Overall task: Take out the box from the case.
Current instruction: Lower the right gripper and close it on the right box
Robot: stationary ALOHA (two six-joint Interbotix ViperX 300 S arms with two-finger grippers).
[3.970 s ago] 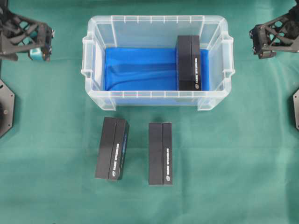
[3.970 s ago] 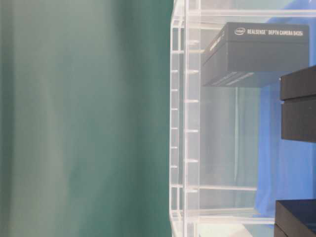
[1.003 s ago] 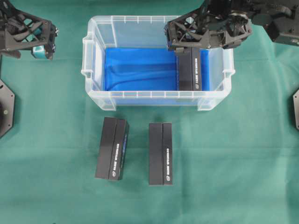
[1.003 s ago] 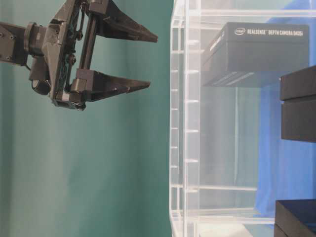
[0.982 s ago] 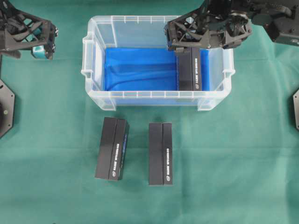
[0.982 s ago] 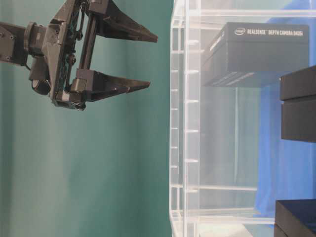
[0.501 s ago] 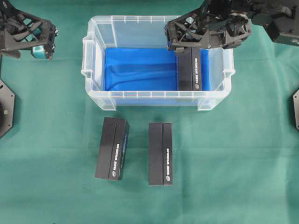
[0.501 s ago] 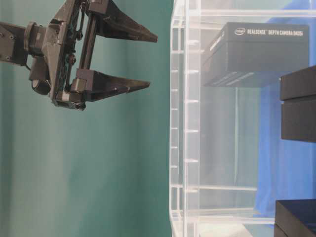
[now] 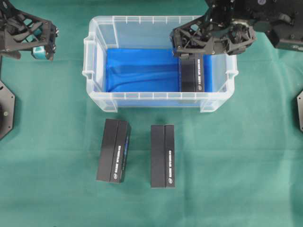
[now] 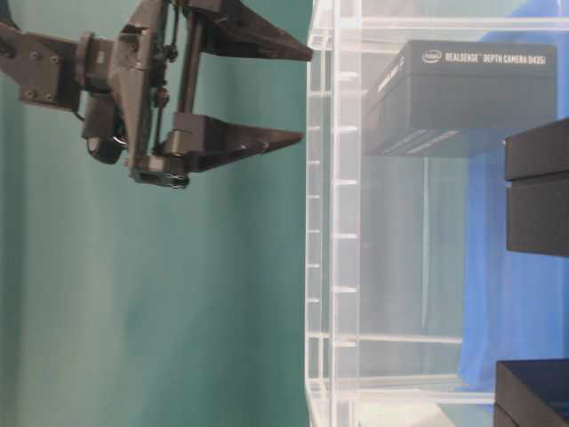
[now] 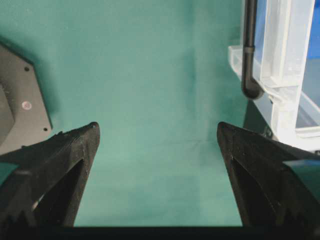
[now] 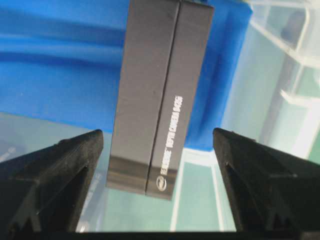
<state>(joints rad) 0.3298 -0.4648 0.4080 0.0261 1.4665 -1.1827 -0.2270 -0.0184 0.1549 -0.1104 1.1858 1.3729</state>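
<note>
Hovering over the right end of the case (image 9: pixel 158 101), the right gripper (image 9: pixel 207 48) has its jaws spread wide and holds nothing; the right wrist view shows its two dark fingers (image 12: pixel 55 175) standing well to either side of the black box (image 12: pixel 160 95) below, with clear space between each tip and the box's sides. From the table-level camera the same gripper (image 10: pixel 298 93) has both fingertips right at the case's clear rim (image 10: pixel 322 178), the jaws parted, no contact with the box visible. The box (image 9: pixel 191 73) lies inside the case at its right end, on the blue lining (image 9: pixel 142 71), its long side running front to back, partly hidden from above by the gripper. Off to the far left, well apart from the case, the left gripper (image 9: pixel 35 40) hangs above the green cloth (image 9: pixel 236 165); its wrist camera shows its fingers (image 11: pixel 60 165) wide apart over bare cloth with nothing between them, the case's corner (image 11: pixel 280 75) at the right edge of that view. Two more black boxes (image 9: pixel 113 150) (image 9: pixel 162 156) lie on the cloth in front of the case, side by side but apart.
</note>
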